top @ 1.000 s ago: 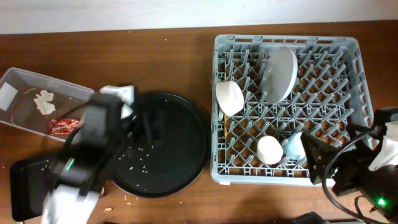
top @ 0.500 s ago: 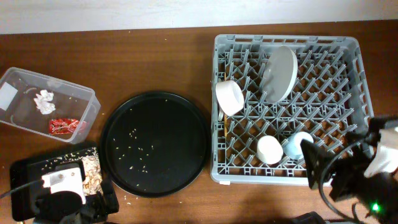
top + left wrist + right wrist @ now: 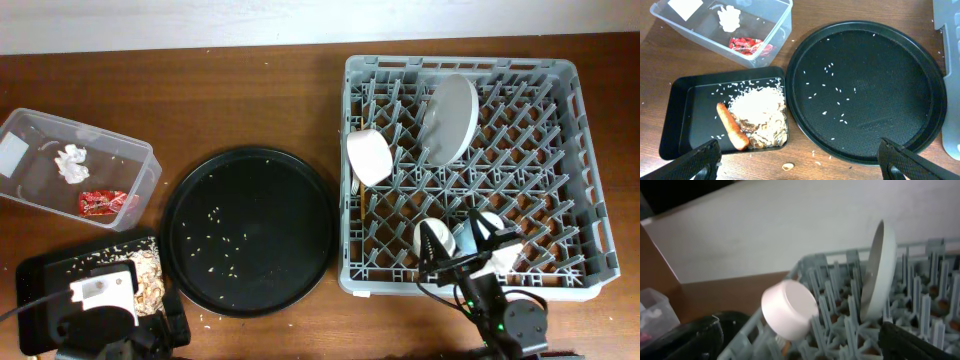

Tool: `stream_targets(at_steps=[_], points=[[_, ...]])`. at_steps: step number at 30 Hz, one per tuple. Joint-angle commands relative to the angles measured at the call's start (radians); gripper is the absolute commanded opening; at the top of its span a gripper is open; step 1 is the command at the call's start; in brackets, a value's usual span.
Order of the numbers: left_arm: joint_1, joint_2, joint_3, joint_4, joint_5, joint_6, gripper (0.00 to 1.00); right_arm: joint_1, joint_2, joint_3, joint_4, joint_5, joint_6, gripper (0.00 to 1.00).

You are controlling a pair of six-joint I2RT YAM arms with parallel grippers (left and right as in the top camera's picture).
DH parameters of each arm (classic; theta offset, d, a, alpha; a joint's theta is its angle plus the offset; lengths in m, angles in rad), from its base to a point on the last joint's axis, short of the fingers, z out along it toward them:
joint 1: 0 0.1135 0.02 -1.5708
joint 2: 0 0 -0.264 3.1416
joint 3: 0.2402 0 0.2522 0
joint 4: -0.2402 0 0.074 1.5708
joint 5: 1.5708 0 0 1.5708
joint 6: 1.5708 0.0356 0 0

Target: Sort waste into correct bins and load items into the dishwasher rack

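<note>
Overhead is showing the grey pegged plastic rack point(image 3: 520, 64) carrying the pale round plate point(image 3: 447, 118) on edge, white bowl point(image 3: 369, 157) tipping at its left side. Right gripper point(image 3: 802, 342) is gaping empty at the rack's near edge, so nearer; left gripper point(image 3: 800, 160) is hanging wide open well left of it.

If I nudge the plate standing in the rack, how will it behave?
The plate looks rigid and smooth, so it is probably slippery in a pinch. It stands on edge, leaning in the rack, so a sideways push may tip it further. Being round, it could roll if lifted free.
</note>
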Motion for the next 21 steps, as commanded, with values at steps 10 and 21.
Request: stream_targets(at_steps=[10, 21], points=[[0.002, -0.002, -0.002, 0.001, -0.006, 0.011, 0.99, -0.006, -0.004, -0.011, -0.091, -0.006, -0.006, 0.99], [0.254, -0.308, -0.647, 1.075, 0.44, 0.303, 0.99, -0.006, -0.004, -0.011, -0.091, -0.006, -0.006, 0.99]])
